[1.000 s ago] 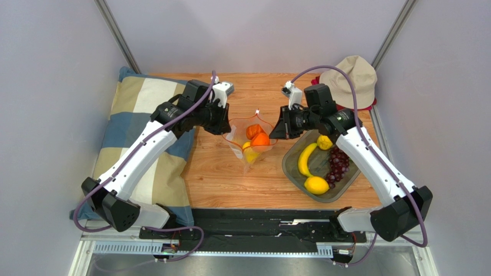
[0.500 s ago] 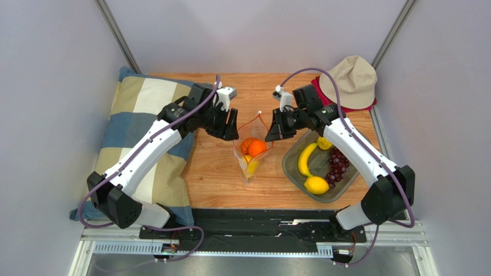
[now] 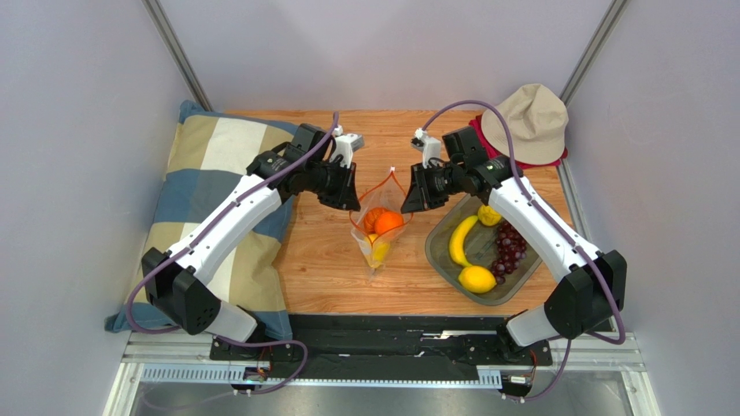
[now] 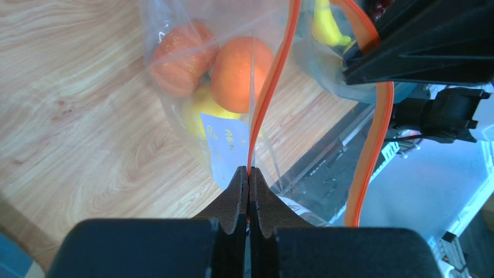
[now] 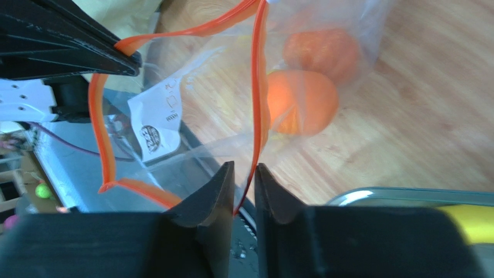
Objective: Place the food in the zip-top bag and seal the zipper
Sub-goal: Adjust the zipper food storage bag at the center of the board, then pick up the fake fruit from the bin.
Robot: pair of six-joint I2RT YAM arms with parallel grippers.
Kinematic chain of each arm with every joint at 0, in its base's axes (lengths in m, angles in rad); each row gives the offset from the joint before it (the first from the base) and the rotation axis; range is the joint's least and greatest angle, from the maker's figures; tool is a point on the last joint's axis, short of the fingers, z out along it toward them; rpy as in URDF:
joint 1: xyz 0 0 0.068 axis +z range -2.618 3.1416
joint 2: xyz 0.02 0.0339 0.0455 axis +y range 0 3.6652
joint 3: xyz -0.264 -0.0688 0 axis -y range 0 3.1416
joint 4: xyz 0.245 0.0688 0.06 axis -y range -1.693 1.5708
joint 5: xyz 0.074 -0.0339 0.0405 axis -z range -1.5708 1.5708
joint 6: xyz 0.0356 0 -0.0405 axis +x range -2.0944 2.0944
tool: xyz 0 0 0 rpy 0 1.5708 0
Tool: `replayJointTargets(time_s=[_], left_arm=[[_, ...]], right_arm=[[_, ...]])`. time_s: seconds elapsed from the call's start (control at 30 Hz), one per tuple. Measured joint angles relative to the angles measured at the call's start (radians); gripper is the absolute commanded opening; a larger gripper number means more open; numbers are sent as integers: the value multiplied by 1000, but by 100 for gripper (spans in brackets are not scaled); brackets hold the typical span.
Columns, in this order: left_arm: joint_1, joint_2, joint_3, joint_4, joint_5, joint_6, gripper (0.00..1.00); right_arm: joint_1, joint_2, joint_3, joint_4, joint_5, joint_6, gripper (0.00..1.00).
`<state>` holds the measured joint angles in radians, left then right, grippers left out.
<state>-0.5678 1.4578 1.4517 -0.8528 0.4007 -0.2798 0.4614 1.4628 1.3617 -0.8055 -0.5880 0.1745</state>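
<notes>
The clear zip-top bag (image 3: 378, 236) hangs between my two grippers above the table, its mouth open. Inside are an orange (image 3: 389, 224), a small pumpkin (image 3: 373, 216) and a yellow piece (image 3: 379, 251). My left gripper (image 3: 352, 201) is shut on the orange-red zipper (image 4: 272, 87); the left wrist view shows the left gripper (image 4: 249, 171) pinching the strip. My right gripper (image 3: 410, 204) is at the bag's right edge. In the right wrist view the right gripper (image 5: 244, 171) stands slightly parted, with the zipper (image 5: 258, 104) running loosely through the gap. The white slider (image 3: 389, 169) is at the far end.
A grey tray (image 3: 437, 247) at the right holds a banana (image 3: 460, 238), a lemon (image 3: 478, 279), grapes (image 3: 508, 247) and a small yellow fruit (image 3: 489, 215). A checked pillow (image 3: 200, 191) lies at the left. A beige hat (image 3: 525, 121) sits at the back right.
Both grippers have moved toward each other, narrowing the bag's mouth. The bag and its fruits shifted slightly with them.
</notes>
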Motion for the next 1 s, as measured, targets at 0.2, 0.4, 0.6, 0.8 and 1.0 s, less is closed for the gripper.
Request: replayJointTargets(time_s=[0.2,0.4,0.6,0.8,1.0], left_arm=[[-2,18,13,0,36,-18,0],[-10,19,18,6,43,-29,0],[-23,30,18,10,46,-30,0],[-27,50,23,13,47,-30,0],[-27,50,23,12,37,-29,0]], right_arm=[[-140,-17,47,-142,-5,-179,85],[-284,-182,-107,-353,86,-480,90],[-277,-217,-287,-465,232,-644,91],[-277,-113,-360,-417,335,-756,91],[-266,-63,-387,-400,343,-820,91]])
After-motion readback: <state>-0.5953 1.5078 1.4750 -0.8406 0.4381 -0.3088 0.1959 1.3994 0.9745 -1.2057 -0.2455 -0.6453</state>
